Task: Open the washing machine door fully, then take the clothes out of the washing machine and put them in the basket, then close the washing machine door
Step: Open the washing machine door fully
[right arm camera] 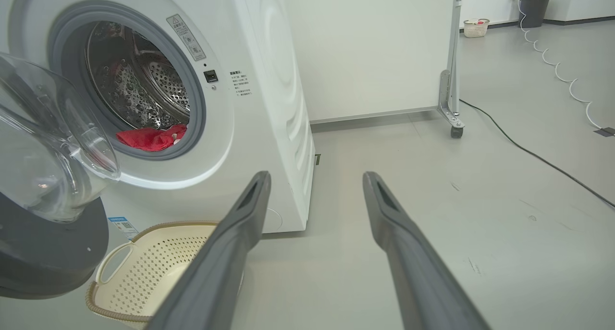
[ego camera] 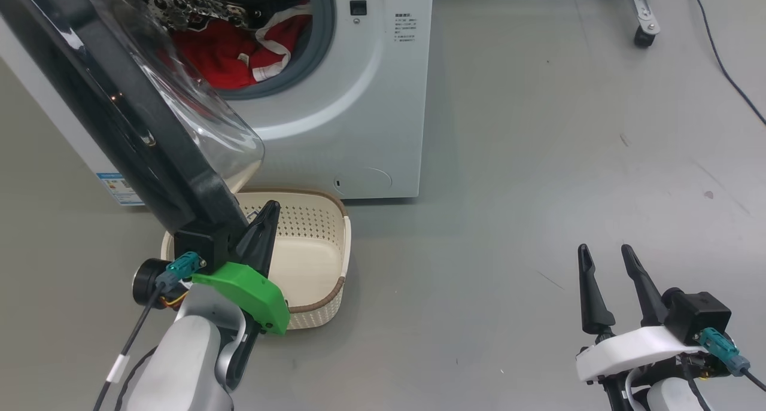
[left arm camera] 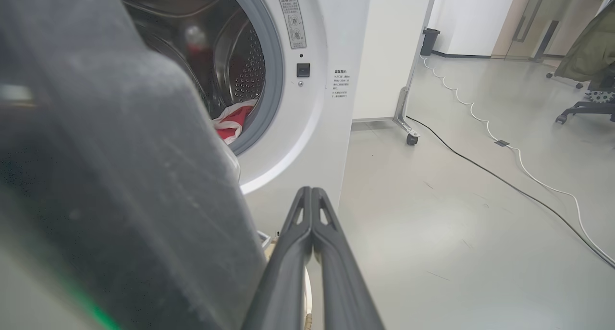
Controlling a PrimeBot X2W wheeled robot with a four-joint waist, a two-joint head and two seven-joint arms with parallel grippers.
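The washing machine (ego camera: 353,112) stands at the upper left with its door (ego camera: 119,112) swung out, black rim and clear glass bowl toward me. Red clothes (ego camera: 233,49) with white trim lie at the front of the steel drum (right arm camera: 139,85); they also show as the clothes (right arm camera: 151,138) in the right wrist view. The cream basket (ego camera: 335,243) sits on the floor below the opening. My left gripper (ego camera: 270,207) is shut with nothing in it, right against the door's lower edge above the basket. My right gripper (ego camera: 604,250) stands open at the lower right, far from the machine.
A wheeled frame leg (ego camera: 643,16) and a dark cable (ego camera: 724,64) lie on the grey floor at the upper right. A white partition (right arm camera: 375,46) stands behind the machine. Open floor (ego camera: 538,189) stretches between the machine and my right gripper.
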